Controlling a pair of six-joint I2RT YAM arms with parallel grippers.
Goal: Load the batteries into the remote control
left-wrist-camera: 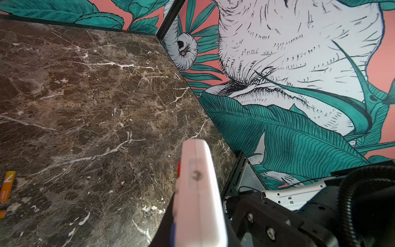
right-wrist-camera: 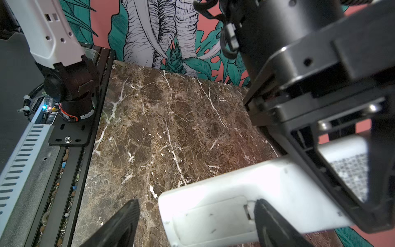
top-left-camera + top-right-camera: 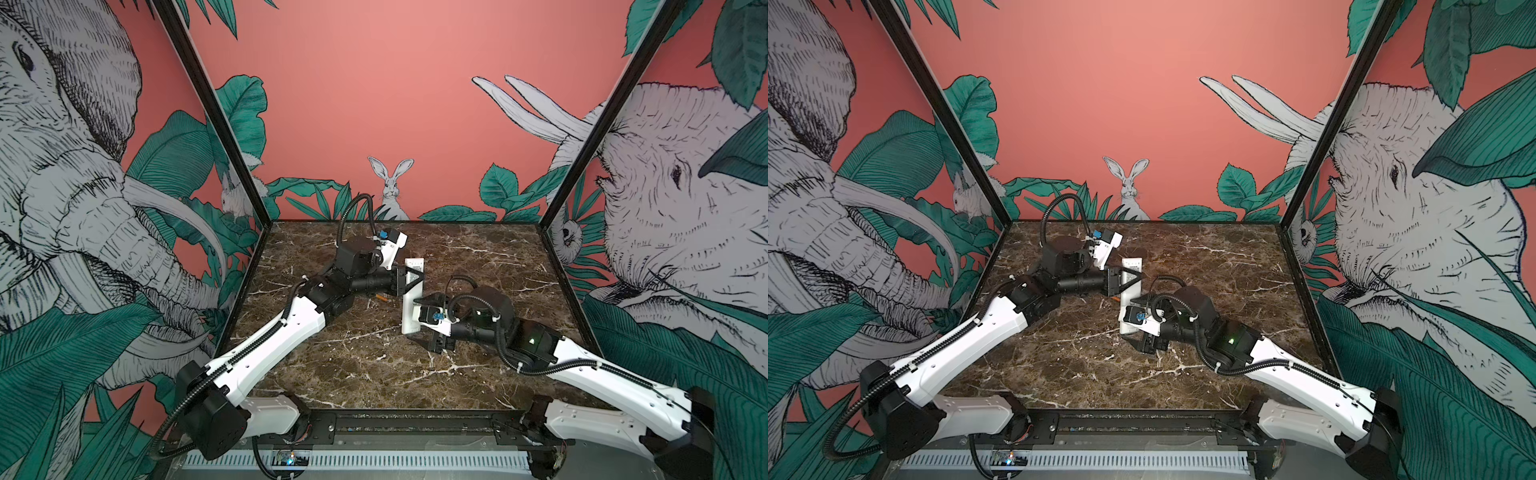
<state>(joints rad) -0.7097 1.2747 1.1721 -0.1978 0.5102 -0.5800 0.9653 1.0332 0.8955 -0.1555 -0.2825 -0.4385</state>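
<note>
Fingers of my left gripper [image 3: 412, 281] are clenching the remote [image 3: 409, 305] across its far half, while my right gripper [image 3: 424, 320] is standing spread around the near end, grasping nothing. In both top views the remote's long axis is running far to near, almost straight toward my base. The batteries [image 3: 381, 297] are lying on the table [image 3: 353, 357] just left of it, under my left wrist.

From the left wrist I'm seeing the remote [image 1: 197, 188] edge-on, with the batteries [image 1: 7, 186] well apart from it.

From the right wrist the plain back is facing me, the cover [image 2: 213, 218] at the near end and one fingertip [image 2: 271, 224] sitting at its latch. I'm judging that pushing there could be levering the remote round in my left clamp, since I'm holding it far from the latch — or the tip could be skidding off. A freed cover could be flying away, and a sinking left wrist could be rolling the batteries.
</note>
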